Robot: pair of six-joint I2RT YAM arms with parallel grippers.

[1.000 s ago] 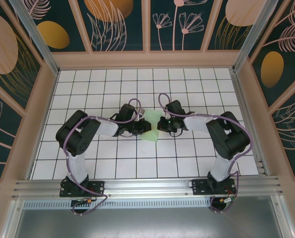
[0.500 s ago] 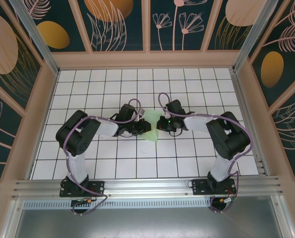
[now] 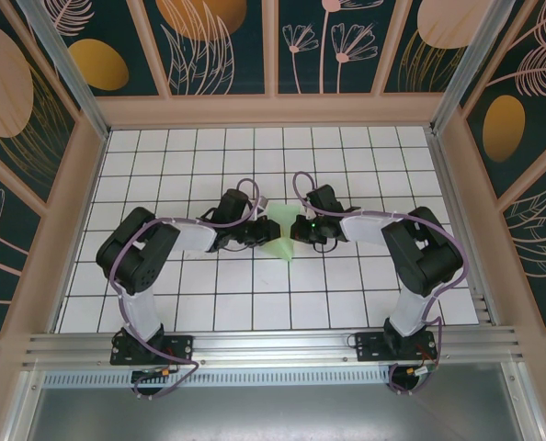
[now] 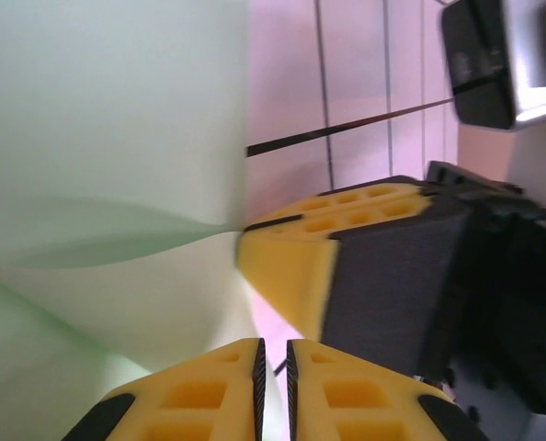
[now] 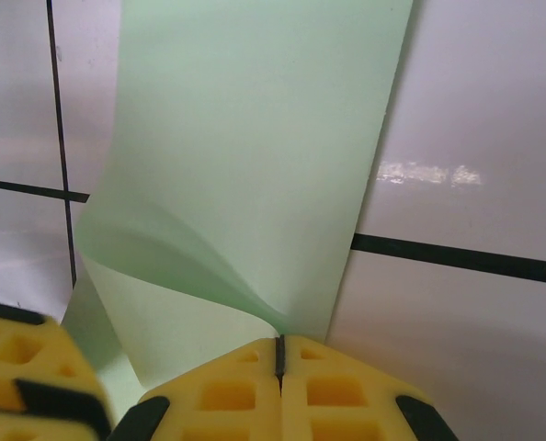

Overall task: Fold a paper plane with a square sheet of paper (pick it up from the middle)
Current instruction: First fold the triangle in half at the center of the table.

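The square sheet of paper (image 3: 283, 246) is pale green, folded to a narrow shape with its point toward the near side, between the two grippers at mid-table. My right gripper (image 5: 279, 354) is shut on a raised fold of the sheet (image 5: 255, 138), which curls up from the tiles into its pads. In the top view that gripper (image 3: 295, 230) sits at the sheet's right edge. My left gripper (image 4: 273, 363) stands a narrow slit apart with nothing between its pads, just beside the sheet (image 4: 108, 138) and the right gripper's yellow fingertip (image 4: 287, 262). From above, the left gripper (image 3: 272, 235) touches the sheet's left side.
White grid tiles (image 3: 255, 303) cover the table, walled by wooden panels (image 3: 273, 110) at the back and sides. Both arms reach inward and nearly meet at the centre. A metal rail (image 3: 273, 347) runs along the near edge.
The left arm has risen a little and its jaws have stayed slightly parted. The right gripper has held its pinch in place.
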